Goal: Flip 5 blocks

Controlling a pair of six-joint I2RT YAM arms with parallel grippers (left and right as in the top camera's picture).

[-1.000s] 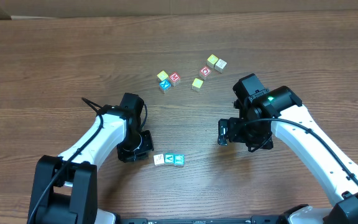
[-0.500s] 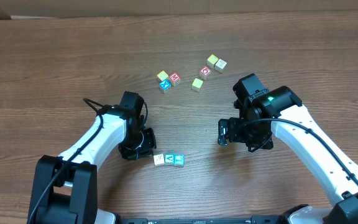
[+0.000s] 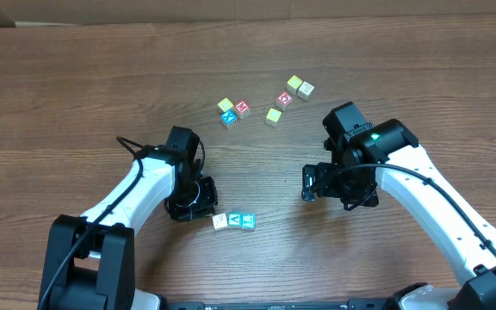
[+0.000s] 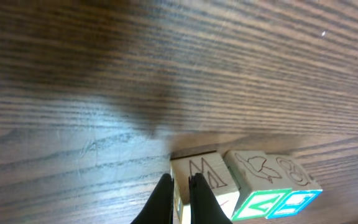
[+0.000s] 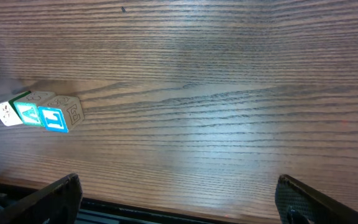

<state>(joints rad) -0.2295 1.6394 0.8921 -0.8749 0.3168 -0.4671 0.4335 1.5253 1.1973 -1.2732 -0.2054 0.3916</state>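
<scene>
We have our left gripper (image 4: 179,188) pressed shut on nothing, right at the white-faced wooden letter block (image 4: 205,180), with the row of 3 blocks (image 3: 234,221) running off to its right.

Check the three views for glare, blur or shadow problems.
Overhead: sharp, evenly lit, only soft shadows on the table. Left wrist: dark shadow across the wood, shut jaws soft-focused in front of the white block. Right wrist: pale glare mid-table; row of blocks is crisp.
</scene>
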